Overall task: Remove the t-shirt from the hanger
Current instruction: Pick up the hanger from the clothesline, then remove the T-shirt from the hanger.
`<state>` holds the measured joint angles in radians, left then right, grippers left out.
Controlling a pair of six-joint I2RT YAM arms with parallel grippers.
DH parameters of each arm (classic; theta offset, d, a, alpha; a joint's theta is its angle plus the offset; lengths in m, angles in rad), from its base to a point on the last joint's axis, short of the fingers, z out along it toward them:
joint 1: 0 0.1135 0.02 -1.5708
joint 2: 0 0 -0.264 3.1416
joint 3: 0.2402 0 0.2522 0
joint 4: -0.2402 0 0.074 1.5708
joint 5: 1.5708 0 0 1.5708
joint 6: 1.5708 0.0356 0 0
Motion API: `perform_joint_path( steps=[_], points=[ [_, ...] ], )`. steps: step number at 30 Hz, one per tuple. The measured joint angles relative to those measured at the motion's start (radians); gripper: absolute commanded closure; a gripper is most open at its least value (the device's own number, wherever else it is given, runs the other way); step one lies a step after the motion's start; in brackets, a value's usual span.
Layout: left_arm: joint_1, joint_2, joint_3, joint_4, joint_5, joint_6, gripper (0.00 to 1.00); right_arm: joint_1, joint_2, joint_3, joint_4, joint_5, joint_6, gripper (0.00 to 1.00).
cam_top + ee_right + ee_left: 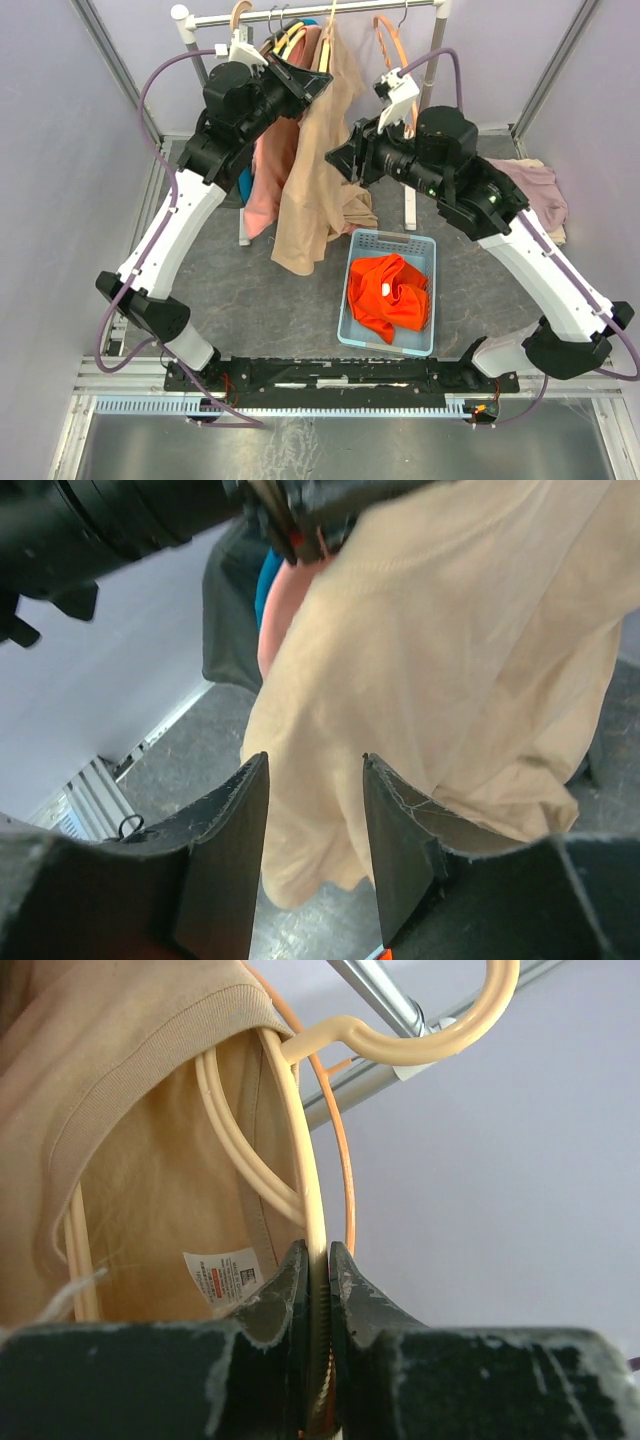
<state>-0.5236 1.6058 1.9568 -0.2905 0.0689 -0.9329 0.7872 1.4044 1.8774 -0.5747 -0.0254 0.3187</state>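
Grey mottled table [250,300]; lilac walls [50,150]; tan t-shirt [320,170] hangs from chrome rail [355,10].

Top external: fixed high at the near side, looking down and forward onto the clothes rail [355,9]. Left wrist: very close, tilted upward along the hanger [312,1190]. Right wrist: near, facing the beige t-shirt [450,660], common to all three views.

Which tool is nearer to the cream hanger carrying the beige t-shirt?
Left. The left tool is shut on the cream hanger at the collar of the beige t-shirt. The right tool is open, lower down facing the shirt's body, apart from the hanger.
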Motion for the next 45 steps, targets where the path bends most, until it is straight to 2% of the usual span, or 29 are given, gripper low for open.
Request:
perform_joint_path(
  steps=[7, 14, 25, 29, 33, 35, 38, 45],
  points=[
    [-0.006, 0.048, 0.039, 0.030, -0.050, -0.044, 0.97, 0.022, 0.000, -0.105, -0.008, -0.020, 0.042, 0.49],
    [-0.013, 0.093, 0.096, 0.039, -0.078, -0.059, 0.97, 0.051, 0.000, -0.141, 0.007, -0.027, 0.057, 0.49],
    [-0.018, 0.094, 0.108, 0.040, -0.121, -0.070, 0.97, 0.057, 0.007, -0.218, 0.068, 0.005, 0.062, 0.51],
    [-0.018, 0.094, 0.109, 0.040, -0.129, -0.081, 0.97, 0.057, 0.011, -0.223, 0.100, 0.017, 0.063, 0.66],
    [-0.018, 0.094, 0.109, 0.040, -0.140, -0.082, 0.97, 0.058, 0.011, -0.233, 0.122, 0.028, 0.074, 0.88],
    [-0.018, 0.094, 0.109, 0.040, -0.144, -0.083, 0.97, 0.059, 0.011, -0.244, 0.132, 0.034, 0.079, 0.93],
    [-0.018, 0.094, 0.109, 0.040, -0.147, -0.092, 0.97, 0.062, 0.011, -0.270, 0.144, 0.042, 0.089, 0.97],
    [-0.018, 0.094, 0.112, 0.040, -0.163, -0.108, 0.97, 0.069, -0.036, -0.353, 0.140, 0.062, 0.101, 0.99]
  ],
)
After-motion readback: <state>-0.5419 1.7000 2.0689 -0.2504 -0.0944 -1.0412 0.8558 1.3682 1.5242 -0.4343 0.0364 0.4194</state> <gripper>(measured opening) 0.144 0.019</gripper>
